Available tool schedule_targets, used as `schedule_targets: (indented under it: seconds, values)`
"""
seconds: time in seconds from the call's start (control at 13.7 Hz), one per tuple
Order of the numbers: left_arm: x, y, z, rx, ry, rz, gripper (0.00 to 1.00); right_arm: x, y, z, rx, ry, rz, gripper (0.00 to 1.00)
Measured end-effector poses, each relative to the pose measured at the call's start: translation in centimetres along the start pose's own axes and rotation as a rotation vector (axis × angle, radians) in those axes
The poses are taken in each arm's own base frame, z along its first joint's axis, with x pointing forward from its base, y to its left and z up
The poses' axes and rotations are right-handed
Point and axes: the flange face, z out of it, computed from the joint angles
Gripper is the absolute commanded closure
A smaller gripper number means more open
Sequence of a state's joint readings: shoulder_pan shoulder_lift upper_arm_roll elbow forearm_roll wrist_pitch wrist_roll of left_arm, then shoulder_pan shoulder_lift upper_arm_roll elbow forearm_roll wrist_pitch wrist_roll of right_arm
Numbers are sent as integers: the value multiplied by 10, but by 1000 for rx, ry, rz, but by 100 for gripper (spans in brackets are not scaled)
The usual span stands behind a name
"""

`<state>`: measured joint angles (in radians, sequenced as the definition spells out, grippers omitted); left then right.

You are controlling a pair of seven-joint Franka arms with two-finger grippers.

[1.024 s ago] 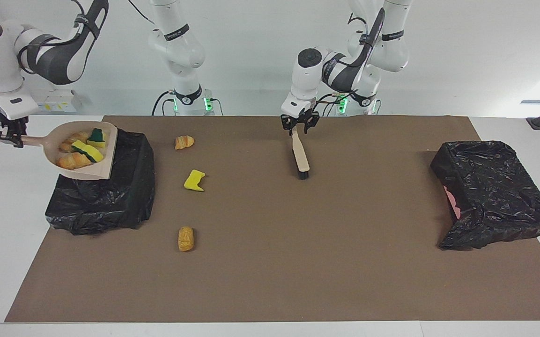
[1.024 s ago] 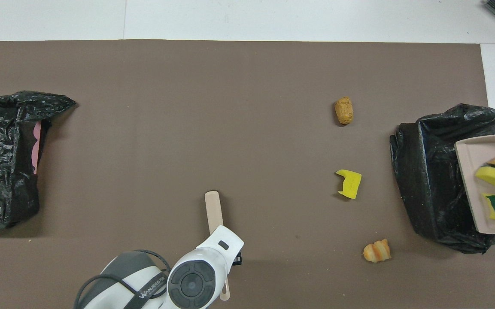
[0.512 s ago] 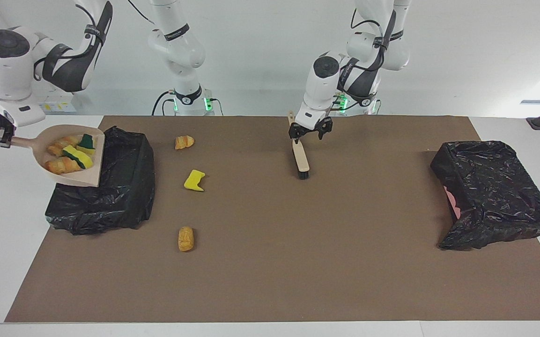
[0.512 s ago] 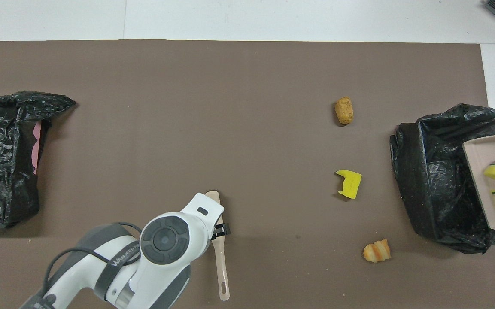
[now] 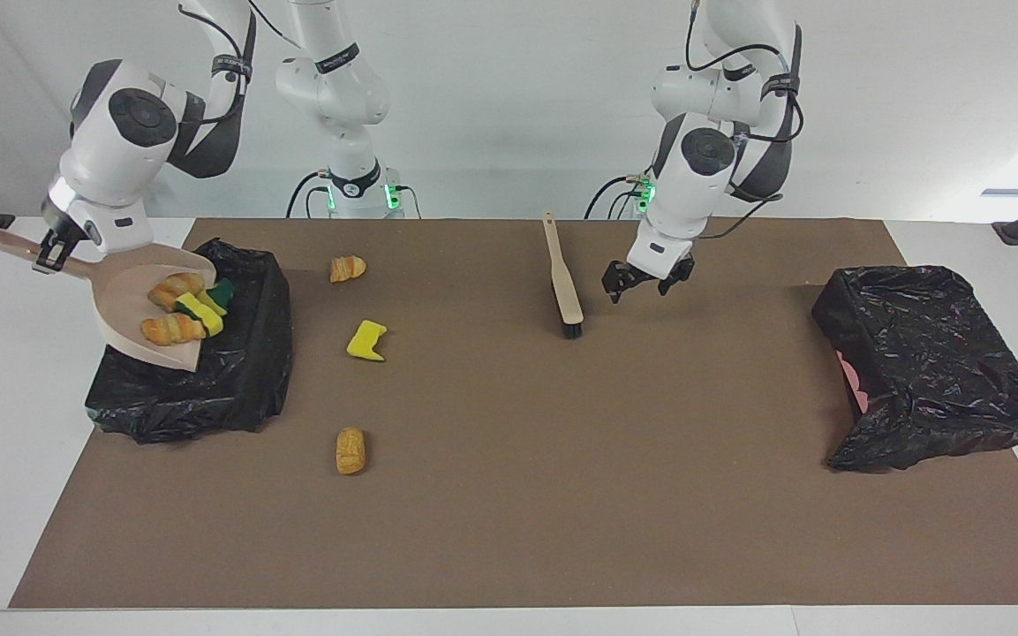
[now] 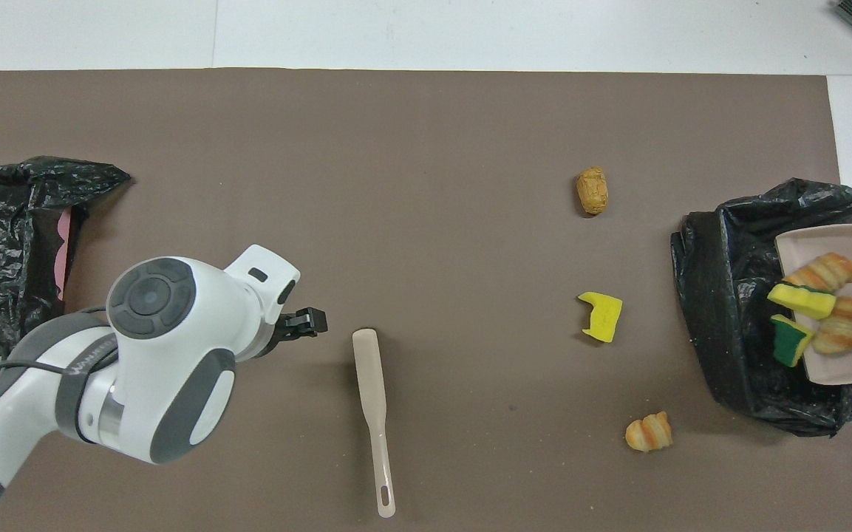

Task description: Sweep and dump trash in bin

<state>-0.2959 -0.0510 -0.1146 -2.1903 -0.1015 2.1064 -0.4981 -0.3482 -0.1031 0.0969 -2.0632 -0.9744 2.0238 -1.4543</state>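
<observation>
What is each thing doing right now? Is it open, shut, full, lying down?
Right hand: shut on the dustpan handle.
Dustpan: tilted over the bin, four trash pieces in it.
Bin: open under the dustpan.
Left hand: open, empty, beside the brush.
Brush: lying flat.
Second bin: tipped on its side.
Croissant, yellow sponge, bread roll: unswept.
</observation>
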Motion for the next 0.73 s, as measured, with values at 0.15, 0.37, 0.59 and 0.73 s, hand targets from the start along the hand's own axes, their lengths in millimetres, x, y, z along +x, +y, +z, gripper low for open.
schedule_targets:
  seconds: [0.15,0.37,0.59,0.73]
  values:
    - [24,-30,-26,-3,-7,20,0,6,-2,-18,26,-80,-10,100]
    - [54,-76,-70,-14,-2,84,0,1,-8,-31,60,-185,-16,100]
    - [70,-115,-103,-21,-1,136,0,-16,-14,-44,49,-224,6,100]
    - [76,-128,-123,-25,9,157,0,-32,-17,-57,47,-236,14,100]
